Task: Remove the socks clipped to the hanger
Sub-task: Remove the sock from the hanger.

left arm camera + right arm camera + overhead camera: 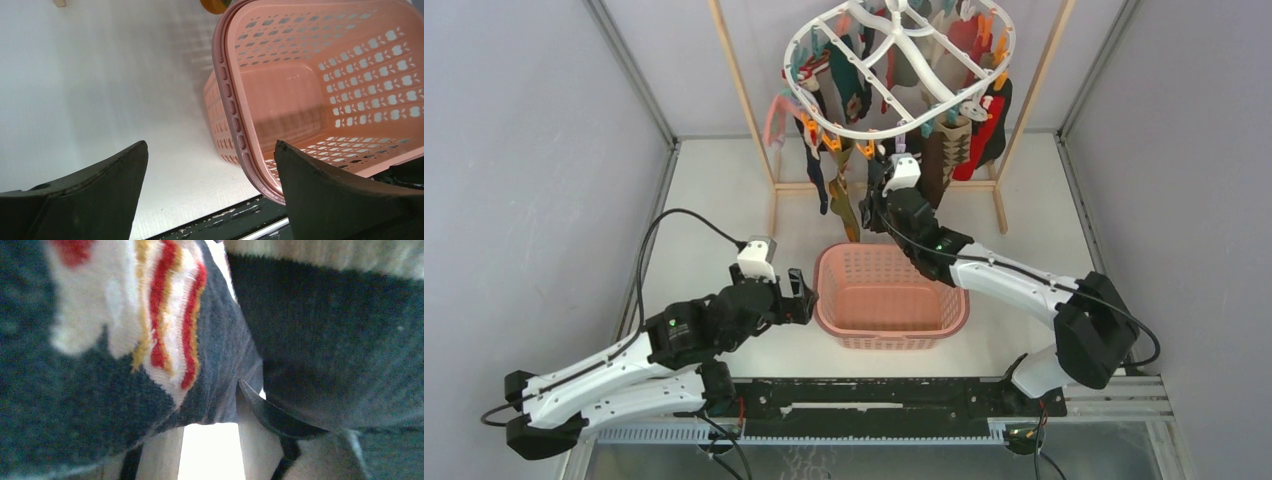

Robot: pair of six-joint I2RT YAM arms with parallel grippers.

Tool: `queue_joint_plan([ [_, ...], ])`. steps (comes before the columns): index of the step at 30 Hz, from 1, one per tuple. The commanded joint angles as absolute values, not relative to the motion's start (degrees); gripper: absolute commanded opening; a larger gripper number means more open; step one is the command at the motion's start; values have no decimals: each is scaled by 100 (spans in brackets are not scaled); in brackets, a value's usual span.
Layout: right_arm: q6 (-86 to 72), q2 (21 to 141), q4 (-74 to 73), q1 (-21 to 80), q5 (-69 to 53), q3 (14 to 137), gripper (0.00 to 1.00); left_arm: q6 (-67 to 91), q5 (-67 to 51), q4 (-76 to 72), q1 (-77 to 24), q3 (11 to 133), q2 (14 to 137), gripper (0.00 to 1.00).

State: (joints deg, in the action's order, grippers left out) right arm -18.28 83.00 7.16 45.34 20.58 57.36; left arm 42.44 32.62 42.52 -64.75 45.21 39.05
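The white oval hanger (854, 131) hangs at the back with several socks (949, 150) clipped under it. My right gripper (876, 180) reaches up into the lower ends of the front socks. In the right wrist view a dark grey sock with red, yellow and white stripes (165, 330) lies between the jaws of that gripper (195, 395). One black finger (272, 417) shows at the sock's right edge; the other is hidden behind fabric. A plain dark sock (340, 340) hangs right of it. My left gripper (801, 290) (210, 145) stands open and empty, well above the table by the basket.
A pink lattice basket (829, 300) sits on the table below the hanger, its rim (227, 95) close to my left gripper's right finger. A wooden frame (744, 90) carries the hanger. Grey walls close in both sides.
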Motion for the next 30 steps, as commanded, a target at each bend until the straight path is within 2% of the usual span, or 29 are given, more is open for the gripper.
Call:
queue_joint_plan([
  [1,-1821,8586,1010,4445,2157,6223,46,4139,3281,4077,-6498,4597,3770,100],
  [2,-1820,8647,980,4425,2107,6283,42,4145,3279,4080,-6495,4589,3764,100],
  [4,-1839,8695,860,4421,2035,6367,24,4148,3262,4091,-6508,4594,3757,100],
  [5,-1870,8655,795,4436,2021,6363,18,4148,3261,4095,-6503,4604,3752,100],
  [8,-1900,8359,756,4518,2014,6188,6,4130,3235,4051,-6496,4639,3743,100],
  [14,-2038,7537,288,4686,1919,5999,4,3917,3137,3870,-6500,5009,3965,100],
  [21,-2447,6603,-481,4826,1272,6011,3,3663,3002,3420,-6512,5302,4390,100],
  [30,-2960,6057,-1100,4842,380,6019,1,3445,2911,2482,-6653,5162,4424,100],
])
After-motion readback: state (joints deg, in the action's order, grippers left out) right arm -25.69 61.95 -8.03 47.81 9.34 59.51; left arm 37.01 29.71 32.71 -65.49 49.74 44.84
